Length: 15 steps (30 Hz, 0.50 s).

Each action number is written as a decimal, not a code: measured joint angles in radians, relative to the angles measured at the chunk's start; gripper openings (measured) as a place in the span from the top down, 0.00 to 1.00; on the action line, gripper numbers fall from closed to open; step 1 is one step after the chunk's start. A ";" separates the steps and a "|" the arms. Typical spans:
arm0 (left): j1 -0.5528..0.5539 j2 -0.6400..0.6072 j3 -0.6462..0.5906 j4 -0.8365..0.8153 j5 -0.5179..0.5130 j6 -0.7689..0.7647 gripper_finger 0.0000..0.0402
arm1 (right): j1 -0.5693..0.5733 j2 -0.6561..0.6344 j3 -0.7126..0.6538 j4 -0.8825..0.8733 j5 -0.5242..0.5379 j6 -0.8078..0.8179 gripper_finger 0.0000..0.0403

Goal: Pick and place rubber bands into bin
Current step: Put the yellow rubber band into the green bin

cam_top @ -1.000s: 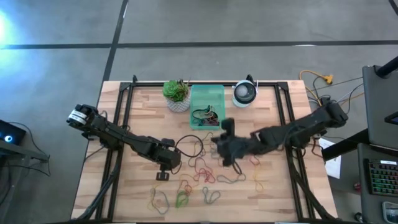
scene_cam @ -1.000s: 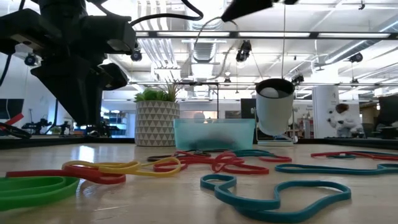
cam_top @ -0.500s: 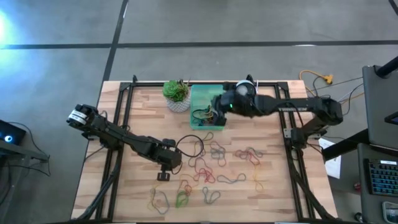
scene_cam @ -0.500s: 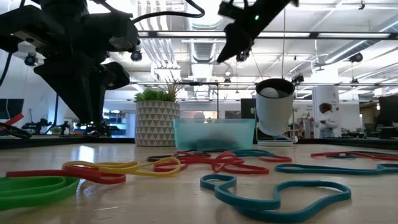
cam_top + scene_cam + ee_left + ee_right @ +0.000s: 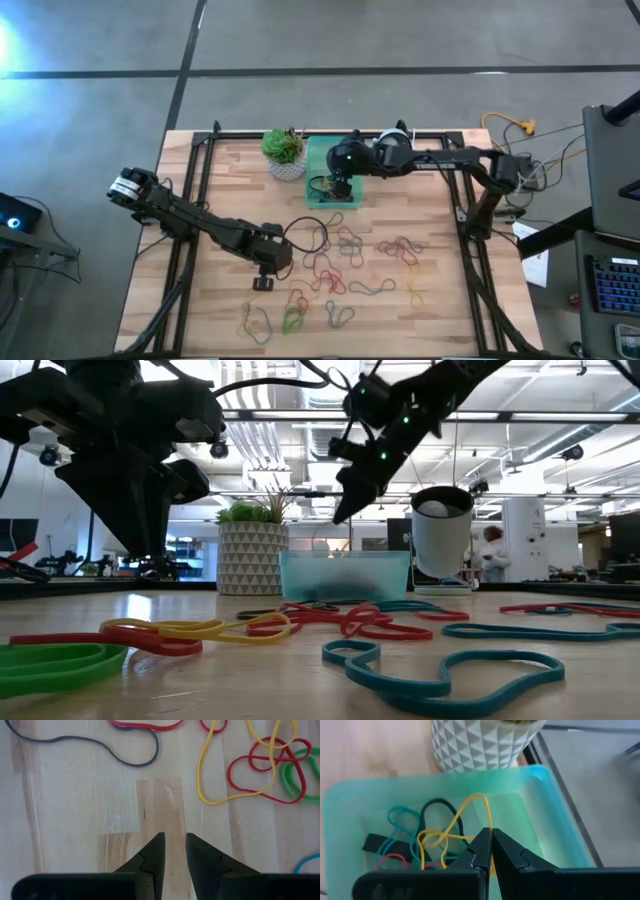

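Several rubber bands (image 5: pixel 335 265) in red, yellow, green and teal lie loose on the wooden table, and they fill the foreground of the low view (image 5: pixel 350 622). The mint-green bin (image 5: pixel 312 150) stands at the far edge with a few bands inside (image 5: pixel 405 820). My right gripper (image 5: pixel 338 185) hangs over the bin (image 5: pixel 555 820), shut on a yellow band. My left gripper (image 5: pixel 262 283) hovers over bare wood left of the bands, its fingers (image 5: pixel 173 840) a little open with nothing between them. My right gripper pinches a strand of the yellow rubber band (image 5: pixel 484 815) between its two fingertips. The fingers slant down into the bin from the table's right side. The band loops out past the fingertips, slack, and its other end (image 5: pixel 432 839) lies among the bands on the bin's floor.
A white pot with a green plant (image 5: pixel 284 150) stands just left of the bin and a round white-and-dark device (image 5: pixel 393 150) just right of it. A thin black cable arches in the air near my left gripper. Bare wood lies at the table's left and right.
My right gripper has swung from above the middle of the table toward the far edge and the left. It has come down over the bin, rolling as it went, and has stayed shut. My left arm has kept still.
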 joint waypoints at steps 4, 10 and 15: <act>0.000 0.000 0.000 0.002 0.000 0.000 0.85 | -0.011 0.024 0.000 0.000 0.000 0.028 0.98; 0.000 0.000 0.000 0.016 -0.001 0.000 0.85 | -0.015 0.015 0.001 -0.007 -0.072 0.040 0.90; 0.000 0.000 0.000 0.018 -0.001 -0.006 0.85 | -0.013 -0.007 0.001 -0.015 -0.105 0.067 0.75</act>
